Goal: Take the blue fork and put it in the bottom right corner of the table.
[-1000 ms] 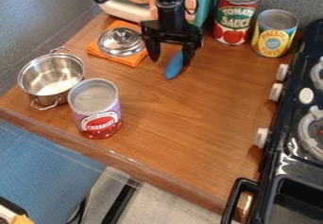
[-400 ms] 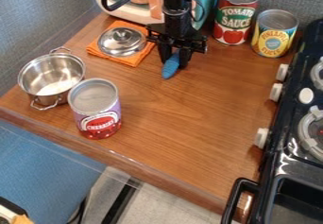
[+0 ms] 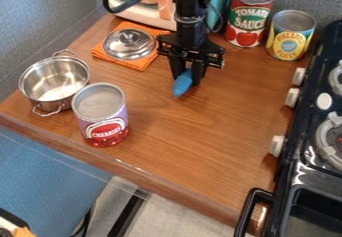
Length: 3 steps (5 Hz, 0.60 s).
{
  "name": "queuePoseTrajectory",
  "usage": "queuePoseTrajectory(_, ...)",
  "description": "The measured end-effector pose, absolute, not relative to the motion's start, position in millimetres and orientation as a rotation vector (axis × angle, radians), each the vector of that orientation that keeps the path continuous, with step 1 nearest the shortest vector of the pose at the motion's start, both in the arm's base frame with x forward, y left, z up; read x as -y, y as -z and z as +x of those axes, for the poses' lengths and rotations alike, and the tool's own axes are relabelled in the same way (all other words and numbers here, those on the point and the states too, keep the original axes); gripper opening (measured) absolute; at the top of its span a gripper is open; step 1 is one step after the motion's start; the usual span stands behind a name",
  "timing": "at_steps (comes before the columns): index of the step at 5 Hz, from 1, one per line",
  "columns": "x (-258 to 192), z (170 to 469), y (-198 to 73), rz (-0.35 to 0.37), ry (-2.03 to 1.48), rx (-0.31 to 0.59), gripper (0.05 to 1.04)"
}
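At the upper middle of the table hangs the black gripper [image 3: 188, 77], shut on a blue object, the fork or brush-like piece [image 3: 182, 85]. The blue piece sticks out below and toward the camera between the fingers, its ridged end visible; the rest is hidden behind the gripper. Whether it touches the wooden table [image 3: 200, 131] I cannot tell.
A cherries can [image 3: 101, 115] and steel pot [image 3: 55, 81] stand at the left. A lid [image 3: 129, 44] lies on an orange cloth [image 3: 148, 59]. Two cans [image 3: 250, 16] [image 3: 290, 35] stand at the back right, the stove [image 3: 307, 146] along the right edge.
The gripper has closed around the blue piece, and both have moved slightly toward the camera since the previous frame. The cans, pot, lid and cloth have not moved.
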<state>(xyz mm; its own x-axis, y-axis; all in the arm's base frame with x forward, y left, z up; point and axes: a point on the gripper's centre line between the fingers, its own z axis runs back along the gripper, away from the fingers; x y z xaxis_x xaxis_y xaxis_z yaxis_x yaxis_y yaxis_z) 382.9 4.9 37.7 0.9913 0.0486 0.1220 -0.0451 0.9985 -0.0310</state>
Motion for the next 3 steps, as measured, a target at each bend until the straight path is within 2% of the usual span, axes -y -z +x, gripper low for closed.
queuePoseTrajectory(1,18,362,-62,-0.062,-0.007,0.131,0.413)
queuePoseTrajectory(2,39,329,-87,-0.089,0.035,0.178,0.413)
queuePoseTrajectory(3,52,296,-75,-0.082,0.052,0.153,0.413)
